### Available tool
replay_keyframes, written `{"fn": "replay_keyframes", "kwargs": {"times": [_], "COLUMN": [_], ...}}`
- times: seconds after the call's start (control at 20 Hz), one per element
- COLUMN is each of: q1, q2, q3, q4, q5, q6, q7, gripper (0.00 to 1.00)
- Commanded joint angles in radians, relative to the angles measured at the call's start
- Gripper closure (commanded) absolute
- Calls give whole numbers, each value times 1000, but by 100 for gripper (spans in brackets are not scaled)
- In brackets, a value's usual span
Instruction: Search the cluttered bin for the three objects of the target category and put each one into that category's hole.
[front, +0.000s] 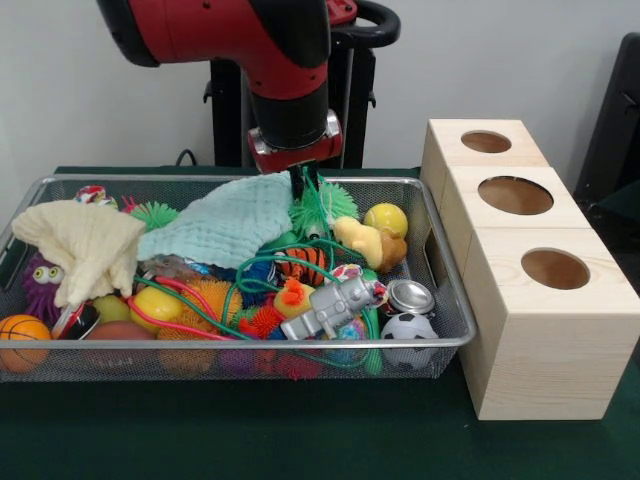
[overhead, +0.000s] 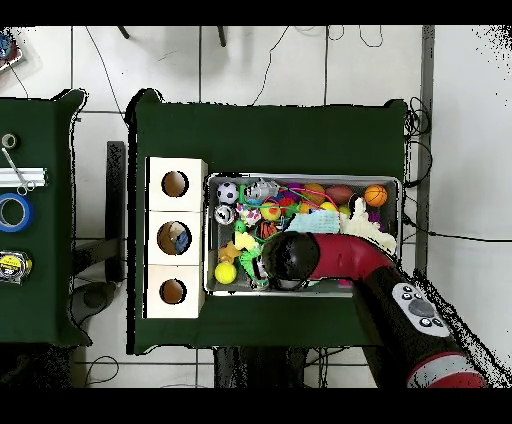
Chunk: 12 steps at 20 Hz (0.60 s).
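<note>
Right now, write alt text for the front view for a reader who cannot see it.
A red and black arm reaches down into a wire bin crammed with toys and two cloths, its gripper low at the far side by a mint cloth. Three pale wooden boxes with round top holes stand beside the bin.

Even, soft indoor light fills both views, with no harsh glare. In the front view, the wooden boxes (front: 530, 260) look bright, their holes dark with shadow. The metal can (front: 409, 296), below and to one side of the gripper (front: 304, 180), catches a small highlight. Faint shadow lies beneath the bin (front: 240, 350).
</note>
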Motion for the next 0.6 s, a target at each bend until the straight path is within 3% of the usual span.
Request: {"fn": "replay_keyframes", "kwargs": {"times": [0.05,0.25,0.6], "q1": [-57,-105,-186], "q2": [-31,-30,-108], "q3": [186,241,307], "q4": [-249,-224,-108], "q5": [-1,-29,-52], "q6": [285,277,240], "q7": [-345,-373,-371], "gripper": [100,100,100]}}
